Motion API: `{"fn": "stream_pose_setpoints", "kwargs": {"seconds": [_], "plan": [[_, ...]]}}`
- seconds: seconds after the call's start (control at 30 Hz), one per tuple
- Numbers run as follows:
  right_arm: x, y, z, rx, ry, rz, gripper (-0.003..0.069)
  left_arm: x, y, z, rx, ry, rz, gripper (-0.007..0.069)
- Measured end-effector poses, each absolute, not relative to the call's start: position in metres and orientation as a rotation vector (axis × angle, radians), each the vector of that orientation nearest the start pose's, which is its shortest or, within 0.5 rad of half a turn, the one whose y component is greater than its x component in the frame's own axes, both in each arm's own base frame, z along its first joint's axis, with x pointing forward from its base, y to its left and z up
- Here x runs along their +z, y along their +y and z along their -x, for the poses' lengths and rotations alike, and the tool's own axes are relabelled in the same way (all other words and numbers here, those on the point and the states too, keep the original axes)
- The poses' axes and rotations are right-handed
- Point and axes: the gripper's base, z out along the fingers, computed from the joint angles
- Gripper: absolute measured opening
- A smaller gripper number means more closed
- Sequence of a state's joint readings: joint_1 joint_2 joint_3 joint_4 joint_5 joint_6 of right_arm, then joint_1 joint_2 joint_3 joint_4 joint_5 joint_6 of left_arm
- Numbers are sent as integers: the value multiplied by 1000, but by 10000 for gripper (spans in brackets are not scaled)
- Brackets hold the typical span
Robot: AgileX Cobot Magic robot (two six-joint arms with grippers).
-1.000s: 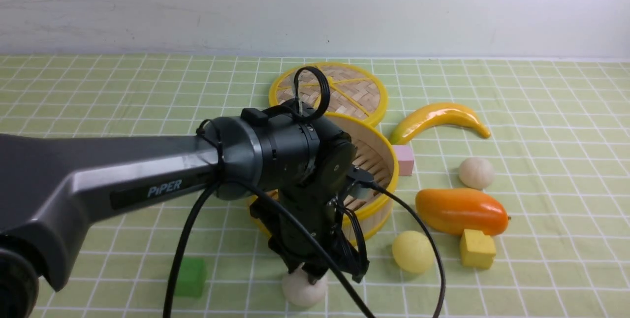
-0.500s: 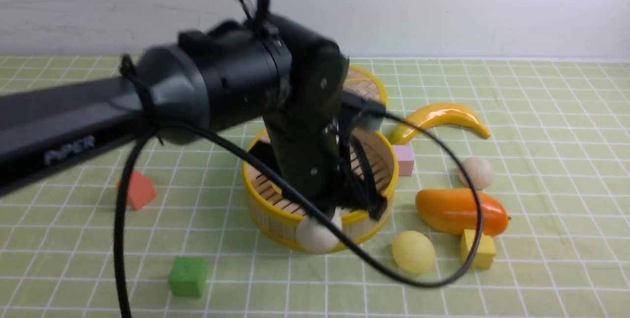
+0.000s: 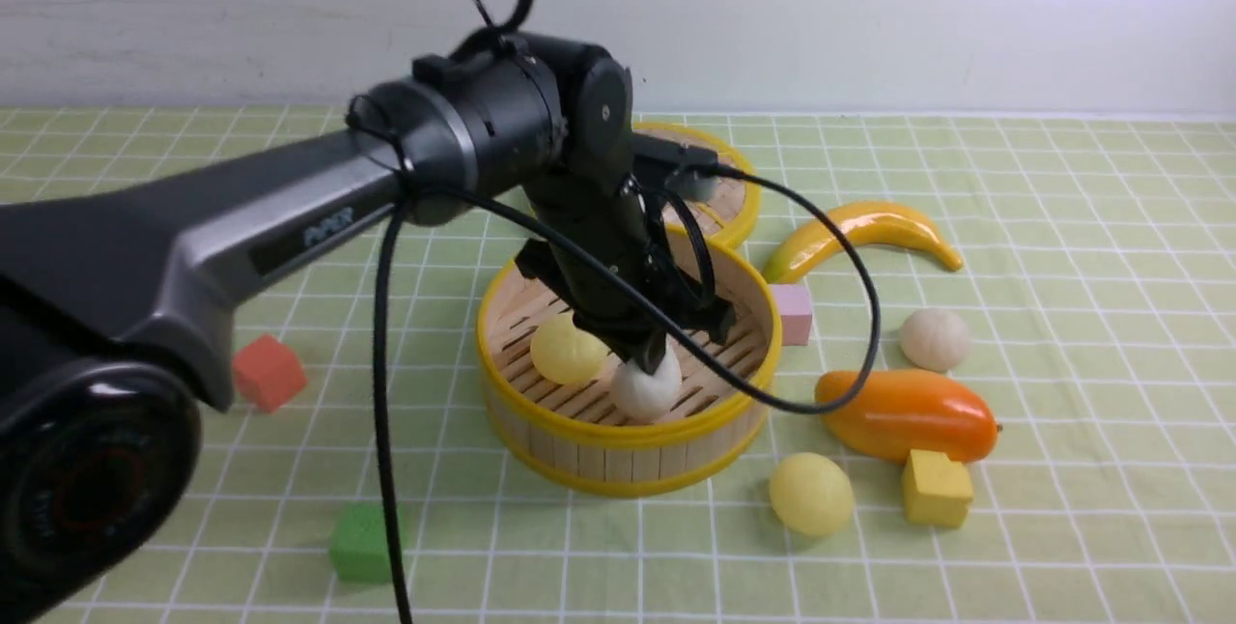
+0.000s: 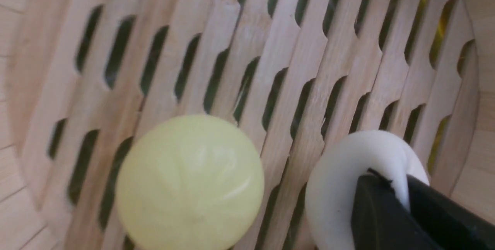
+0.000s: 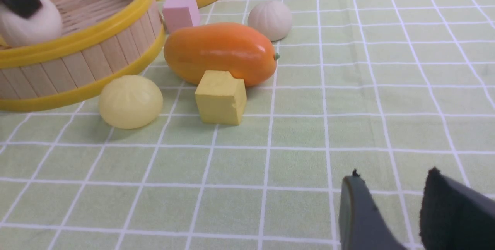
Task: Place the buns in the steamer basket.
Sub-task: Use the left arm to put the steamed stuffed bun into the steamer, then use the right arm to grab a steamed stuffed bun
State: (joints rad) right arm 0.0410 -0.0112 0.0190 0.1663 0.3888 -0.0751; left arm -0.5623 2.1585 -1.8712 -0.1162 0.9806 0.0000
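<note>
The steamer basket (image 3: pixel 618 436) stands mid-table. A pale yellow bun (image 3: pixel 565 351) lies on its slatted floor (image 4: pixel 294 48). My left gripper (image 3: pixel 645 354) is down inside the basket, shut on an off-white bun (image 3: pixel 645 389) that is at or just above the floor beside the yellow one. In the left wrist view the gripper (image 4: pixel 400 182) pinches the off-white bun (image 4: pixel 336 192) next to the yellow bun (image 4: pixel 189 182). A second yellow bun (image 3: pixel 811 494) and a second off-white bun (image 3: pixel 935 338) lie on the cloth to the right. My right gripper (image 5: pixel 394 174) is open and empty over the cloth.
The woven lid (image 3: pixel 729 209) lies behind the basket. A banana (image 3: pixel 859 233), pink cube (image 3: pixel 794 313), orange mango (image 3: pixel 903 414) and yellow cube (image 3: pixel 935 489) crowd the right side. A red cube (image 3: pixel 268 373) and green cube (image 3: pixel 362 542) sit on the left.
My left gripper took the off-white bun from the cloth in front of the basket, lifted it over the rim and lowered it inside.
</note>
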Motion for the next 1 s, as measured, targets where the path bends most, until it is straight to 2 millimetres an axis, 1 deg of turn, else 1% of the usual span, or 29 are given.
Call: {"fn": "stream_pose_setpoints", "kwargs": {"seconds": [0.03,0.07,0.1,0.13,0.17,0.23,0.27,0.3,0.33,0.37,0.43,0.47,0.5,0.53,0.57,0.6,0.63,0.67,0.7,0.73,0.77,0.8,0.83,0.87,0.9,0.93,0.97,1.0], "plan": [[173,8,-52,141,1877,8,241,215,-262,-398,-289,2699,-715,64],[173,8,-52,141,1877,8,241,210,-262,-400,-279,2700,-718,90],[173,8,-52,141,1877,8,241,210,-262,-401,-273,2695,-720,120],[173,8,-52,141,1877,8,241,210,-262,-401,-270,2693,-720,133],[173,8,-52,141,1877,8,241,210,-262,-402,-268,2691,-720,192],[173,8,-52,141,1877,8,241,211,-262,-402,-269,2688,-719,269],[173,8,-52,141,1877,8,241,213,-261,-402,-271,2685,-718,321],[173,8,-52,141,1877,8,241,214,-261,-401,-271,2685,-719,329],[173,8,-52,141,1877,8,241,221,-260,-400,-276,2677,-717,386],[173,8,-52,141,1877,8,241,230,-259,-396,-282,2673,-716,427],[173,8,-52,141,1877,8,241,243,-256,-392,-293,2661,-714,460],[173,8,-52,141,1877,8,241,261,-253,-386,-304,2647,-713,479],[173,8,-52,141,1877,8,241,286,-248,-377,-327,2620,-687,482],[173,8,-52,141,1877,8,241,309,-242,-367,-344,2596,-664,468],[173,8,-52,141,1877,8,241,325,-237,-359,-357,2577,-649,435],[173,8,-52,141,1877,8,241,340,-232,-350,-369,2561,-632,395],[173,8,-52,141,1877,8,241,358,-225,-338,-383,2535,-614,330],[173,8,-52,141,1877,8,241,373,-217,-325,-393,2517,-600,253],[173,8,-52,141,1877,8,241,377,-215,-322,-397,2505,-598,237],[173,8,-52,141,1877,8,241,396,-199,-296,-413,2476,-580,101],[173,8,-52,141,1877,8,241,400,-197,-294,-419,2461,-575,71],[173,8,-52,141,1877,8,241,411,-182,-269,-435,2420,-559,-5],[173,8,-52,141,1877,8,241,408,-180,-267,-436,2422,-556,-11],[173,8,-52,141,1877,8,241,412,-167,-245,-461,2377,-537,-13],[173,8,-52,141,1877,8,241,415,-157,-228,-479,2345,-526,-13],[173,8,-52,141,1877,8,241,414,-149,-216,-499,2308,-510,-13],[173,8,-52,141,1877,8,241,408,-136,-195,-528,2249,-485,-13],[173,8,-52,141,1877,8,241,401,-126,-179,-546,2213,-468,-13]]}}
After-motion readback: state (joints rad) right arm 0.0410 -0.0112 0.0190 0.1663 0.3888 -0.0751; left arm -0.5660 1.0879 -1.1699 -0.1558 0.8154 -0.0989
